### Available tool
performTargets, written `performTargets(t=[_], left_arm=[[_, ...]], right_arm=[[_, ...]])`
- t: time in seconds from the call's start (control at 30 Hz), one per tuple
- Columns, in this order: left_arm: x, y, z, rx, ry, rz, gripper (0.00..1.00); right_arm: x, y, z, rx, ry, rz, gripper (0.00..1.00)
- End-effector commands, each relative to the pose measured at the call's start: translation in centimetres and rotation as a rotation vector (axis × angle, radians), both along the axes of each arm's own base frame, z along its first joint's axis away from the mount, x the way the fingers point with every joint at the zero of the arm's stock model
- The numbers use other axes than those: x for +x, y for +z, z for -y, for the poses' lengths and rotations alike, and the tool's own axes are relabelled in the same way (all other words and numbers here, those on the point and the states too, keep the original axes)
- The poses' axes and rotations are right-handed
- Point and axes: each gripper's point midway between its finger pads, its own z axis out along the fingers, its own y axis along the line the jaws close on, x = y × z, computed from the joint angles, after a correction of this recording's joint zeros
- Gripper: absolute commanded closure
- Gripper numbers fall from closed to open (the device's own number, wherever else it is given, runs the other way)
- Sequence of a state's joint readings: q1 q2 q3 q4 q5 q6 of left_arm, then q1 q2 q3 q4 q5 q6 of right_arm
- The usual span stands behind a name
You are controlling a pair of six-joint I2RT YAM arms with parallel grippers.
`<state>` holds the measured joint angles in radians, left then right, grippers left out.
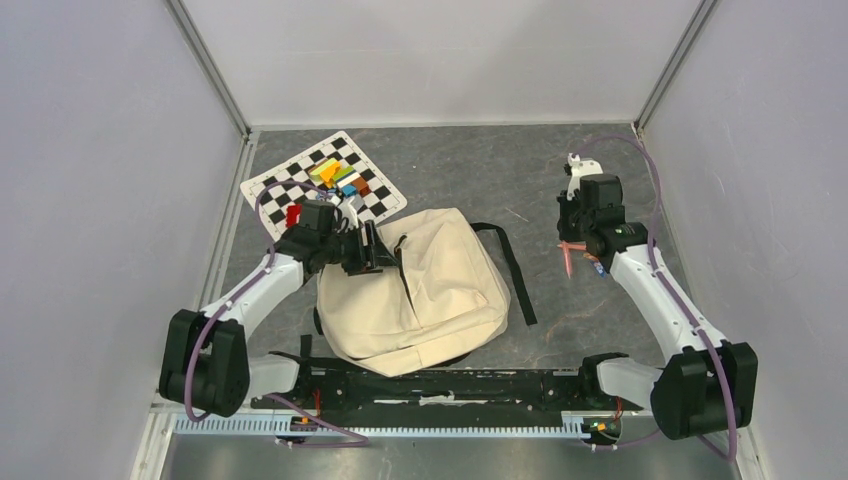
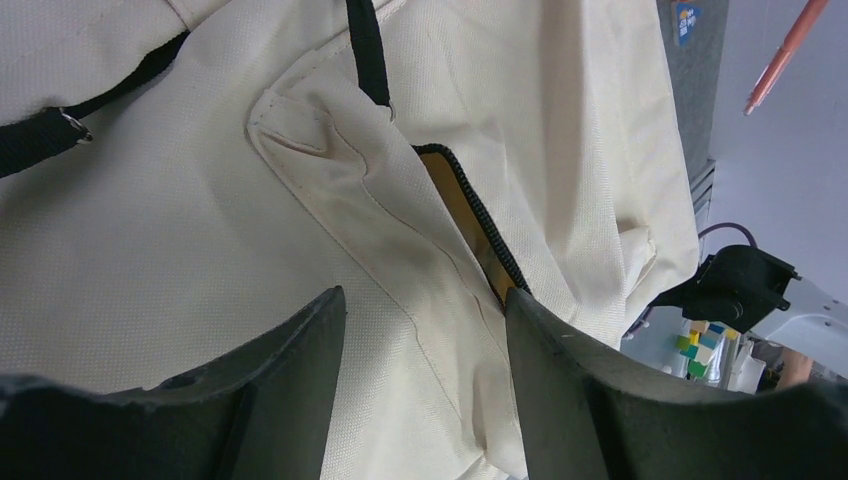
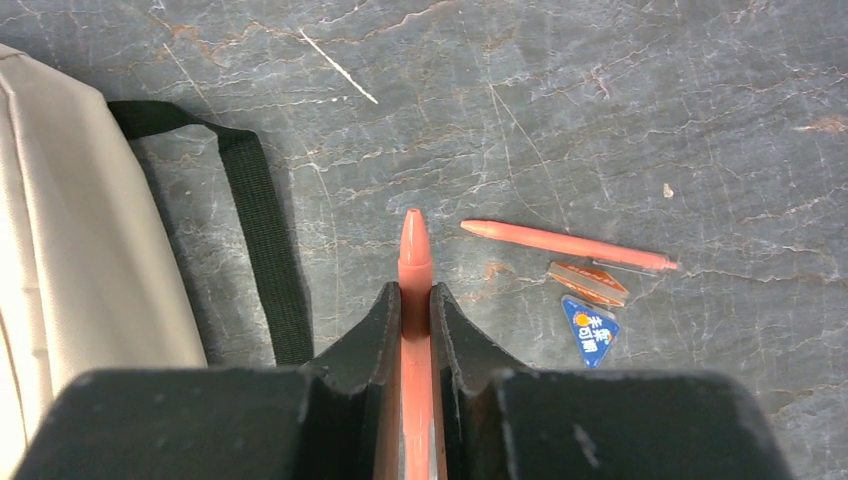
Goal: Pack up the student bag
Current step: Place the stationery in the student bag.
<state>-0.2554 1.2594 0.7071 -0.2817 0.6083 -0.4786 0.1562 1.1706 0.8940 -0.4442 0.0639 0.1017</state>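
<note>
The student bag [image 1: 420, 290], a cream canvas backpack with black straps, lies flat in the middle of the table. My left gripper [image 1: 372, 248] is at its upper left edge. In the left wrist view this gripper [image 2: 425, 295] is open, its fingers either side of a cream flap beside the black zipper [image 2: 480, 215]. The zipper is partly open, and something yellow-brown shows inside. My right gripper [image 1: 572, 252] is to the right of the bag, above the table. It is shut [image 3: 414, 292] on a pink pen [image 3: 414, 240] that points forward.
A second pink pen [image 3: 565, 245], a small orange piece [image 3: 588, 283] and a blue triangular tag [image 3: 588, 330] lie on the grey table right of the bag. A black strap [image 3: 255, 220] trails from the bag. A checkerboard [image 1: 325, 180] with coloured blocks lies at the back left.
</note>
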Motion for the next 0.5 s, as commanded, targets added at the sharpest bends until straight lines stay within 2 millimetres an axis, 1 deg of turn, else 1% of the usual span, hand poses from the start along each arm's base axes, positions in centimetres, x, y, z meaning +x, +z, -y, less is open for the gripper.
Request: performTargets(t=[0.0, 0.07, 0.13, 0.27, 0.37, 0.4, 0.43, 0.47], left_arm=[[0.3, 0.2, 0.5, 0.003, -0.015, 0.012, 0.35], [0.4, 0.2, 0.8, -0.005, -0.023, 0.010, 0.35], [0.3, 0.2, 1.0, -0.018, -0.027, 0.006, 0.30], [0.5, 0.4, 1.4, -0.036, -0.030, 0.010, 0.27], [0.5, 0.4, 1.6, -0.046, -0.038, 0.005, 0.27], [0.4, 0.3, 1.7, -0.049, -0.043, -0.002, 0.29], [0.3, 0.2, 1.7, -0.052, -0.046, -0.006, 0.34], [0.3, 0.2, 1.8, -0.055, -0.052, -0.008, 0.40]], right_arm=[[0.7, 3.8, -1.5, 0.045, 0.010, 0.098, 1.00], [0.8, 5.1, -2.9, 0.069, 0.034, 0.134, 1.00], [0.9, 6.4, -4.5, 0.096, 0.064, 0.166, 1.00], [0.7, 8.4, -8.2, 0.162, 0.131, 0.220, 1.00], [0.4, 9.7, -11.5, 0.222, 0.186, 0.257, 1.00], [0.1, 10.1, -12.9, 0.248, 0.210, 0.269, 1.00], [-0.1, 10.6, -14.3, 0.273, 0.232, 0.290, 1.00], [-0.6, 11.0, -15.9, 0.303, 0.261, 0.303, 1.00]])
